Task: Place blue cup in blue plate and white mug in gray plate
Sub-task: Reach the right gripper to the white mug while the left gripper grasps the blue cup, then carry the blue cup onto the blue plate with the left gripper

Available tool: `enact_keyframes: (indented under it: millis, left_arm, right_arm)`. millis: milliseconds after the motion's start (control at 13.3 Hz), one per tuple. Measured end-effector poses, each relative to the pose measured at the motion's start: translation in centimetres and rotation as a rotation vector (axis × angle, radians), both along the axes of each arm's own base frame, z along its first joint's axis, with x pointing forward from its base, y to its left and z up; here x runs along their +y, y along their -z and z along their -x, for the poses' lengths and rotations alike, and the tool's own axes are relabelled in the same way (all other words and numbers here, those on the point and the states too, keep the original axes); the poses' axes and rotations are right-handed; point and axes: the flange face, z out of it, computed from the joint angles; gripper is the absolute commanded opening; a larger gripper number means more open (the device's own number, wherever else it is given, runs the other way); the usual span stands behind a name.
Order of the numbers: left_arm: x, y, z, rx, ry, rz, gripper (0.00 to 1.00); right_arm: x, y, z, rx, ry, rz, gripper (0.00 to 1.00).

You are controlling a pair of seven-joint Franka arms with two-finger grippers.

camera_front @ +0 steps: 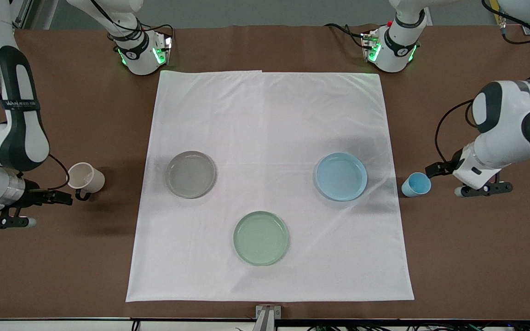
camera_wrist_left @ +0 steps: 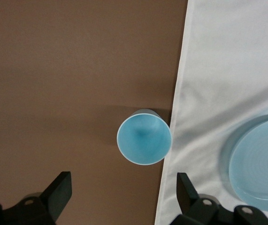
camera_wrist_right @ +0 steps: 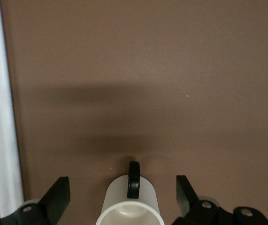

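Pincers spread wide beside their cups on the bench (camera_front: pixel 453 257).
Left pincer (camera_wrist_left: pixel 124 197) holds nothing by the blue cup (camera_front: pixel 416 185); right pincer (camera_wrist_right: pixel 123 197) holds nothing by the white mug (camera_front: pixel 85 177). Blue plate (camera_front: pixel 341 176) and gray plate (camera_front: pixel 190 174) lie on the cloth (camera_front: pixel 269 115).

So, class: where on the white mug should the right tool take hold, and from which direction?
Judging from the right wrist view, grip the white mug across its round wall from above. It stands upright with its open fingers either side. The right tool should avoid the black handle.
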Motion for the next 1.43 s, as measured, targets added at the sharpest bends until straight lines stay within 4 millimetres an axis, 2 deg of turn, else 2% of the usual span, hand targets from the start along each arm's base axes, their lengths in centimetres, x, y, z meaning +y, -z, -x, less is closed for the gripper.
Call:
enact_keyframes:
  millis: [226,376,451,602,677,752,827,977,1203,1353,1429]
  left_arm:
    - [0.0,4.4,-0.2,0.018,0.002,0.010,0.86]
    - [0.8,6.8,-0.1,0.023,-0.010,0.017,0.78]
    - [1.2,7.9,0.0,0.026,-0.017,0.020,0.67]
    - [1.5,9.5,0.1,0.031,-0.022,0.024,0.39]
    - [1.5,9.9,0.1,0.036,-0.022,0.026,0.15]
    - [1.4,10.2,0.1,0.039,-0.021,0.027,0.05]
    - [1.4,10.4,0.2,0.042,-0.021,0.027,0.01]
    - [1.3,10.5,0.2,0.043,-0.020,0.028,0.00]
    - [0.9,10.0,0.0,0.033,-0.014,0.029,0.00]
    - [-0.6,8.4,-0.1,0.023,-0.024,0.031,0.00]
    - [-2.5,7.3,0.0,0.025,-0.041,0.033,0.00]
  right_arm:
    - [-0.4,4.3,1.3,-0.040,0.001,0.008,1.00]
    - [-0.2,6.4,2.1,-0.039,0.000,0.008,0.99]
    - [-0.2,7.2,2.3,-0.032,0.000,0.007,0.95]
    - [-0.2,8.1,2.5,-0.021,-0.012,0.005,0.84]
    - [-0.2,8.5,2.6,-0.014,-0.027,0.004,0.77]
    - [-0.4,8.8,2.9,-0.006,-0.036,0.002,0.69]
    - [-0.6,9.1,3.1,0.001,-0.039,0.001,0.62]
    - [-0.8,9.5,3.5,0.010,-0.043,-0.001,0.51]
    - [-0.8,9.6,3.6,0.014,-0.043,-0.002,0.42]
    - [-0.8,9.7,3.7,0.026,-0.044,-0.005,0.37]
    - [-0.8,9.8,3.8,0.030,-0.044,-0.006,0.35]
